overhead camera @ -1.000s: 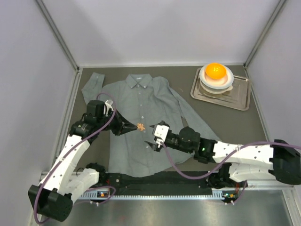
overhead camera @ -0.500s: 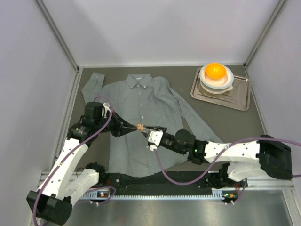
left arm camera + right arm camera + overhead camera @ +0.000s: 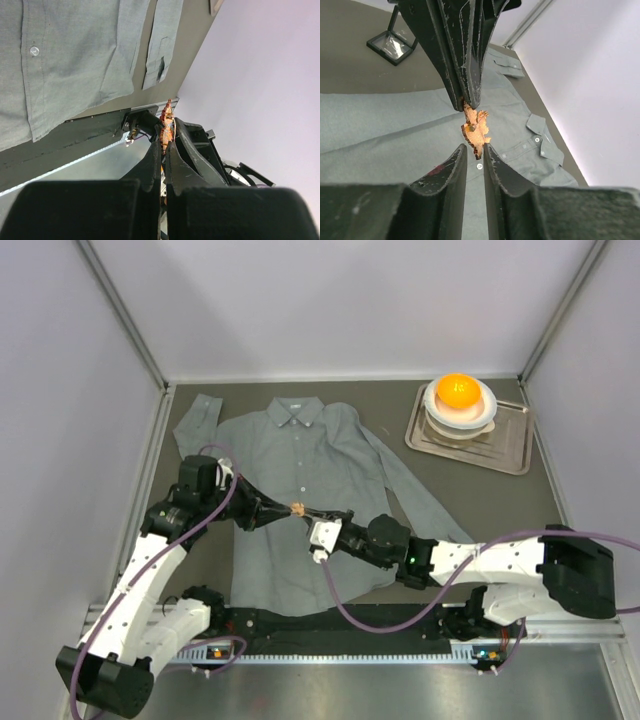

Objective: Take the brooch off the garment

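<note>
Brooch in left gripper; right wrist shows right gripper parted below

Bright, even, seemingly overhead light; soft shadows; wrist-view foregrounds dark and blurred.

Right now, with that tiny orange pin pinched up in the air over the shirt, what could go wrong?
1. The left gripper pinches only the top edge of the brooch. With so little held between its fingers, the brooch might slip and fall back onto the garment.
2. The right gripper has its fingers slightly apart around the brooch's lower tip. If they close off-centre, they could twist or knock it loose.
</note>
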Robot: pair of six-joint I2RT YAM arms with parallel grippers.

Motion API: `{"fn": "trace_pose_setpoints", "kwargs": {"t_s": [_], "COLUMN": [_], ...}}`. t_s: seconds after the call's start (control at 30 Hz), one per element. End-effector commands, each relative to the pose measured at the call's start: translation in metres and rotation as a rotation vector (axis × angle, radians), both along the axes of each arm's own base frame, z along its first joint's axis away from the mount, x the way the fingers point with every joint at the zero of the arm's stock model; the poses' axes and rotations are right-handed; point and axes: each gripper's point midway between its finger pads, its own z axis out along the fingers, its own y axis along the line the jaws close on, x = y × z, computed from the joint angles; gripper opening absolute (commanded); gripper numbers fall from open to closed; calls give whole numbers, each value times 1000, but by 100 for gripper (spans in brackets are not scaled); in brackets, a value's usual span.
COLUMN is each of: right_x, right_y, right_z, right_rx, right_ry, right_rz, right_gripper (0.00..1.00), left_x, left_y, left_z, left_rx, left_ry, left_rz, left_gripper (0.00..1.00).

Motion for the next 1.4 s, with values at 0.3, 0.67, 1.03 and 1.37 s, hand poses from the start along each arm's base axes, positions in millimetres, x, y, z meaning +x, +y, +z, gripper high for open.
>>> {"fn": "trace_pose_setpoints", "kwargs": {"t_s": [0.3,0.67,1.03,1.37], "right_x": [-2,5,4,-1], "right_y": [14,17,19,26], "right_z": [34,41,40,29], "right_rx": [105,105,146,198], "right_ry": [-56,-112,-53,76], "right_rz": [-24,-85,-90,-73], "right_gripper": [7,9,0,0], "left_x": [1,-2,5,10], "left_y": [0,-2,6,32], "left_z": [27,24,30,61], "left_rx": [-43,-67,-33,131], "left_ry": [-39,-1,-73,-330], "left_rz": [26,32,90,137], "left_gripper": [0,0,18,68]}}
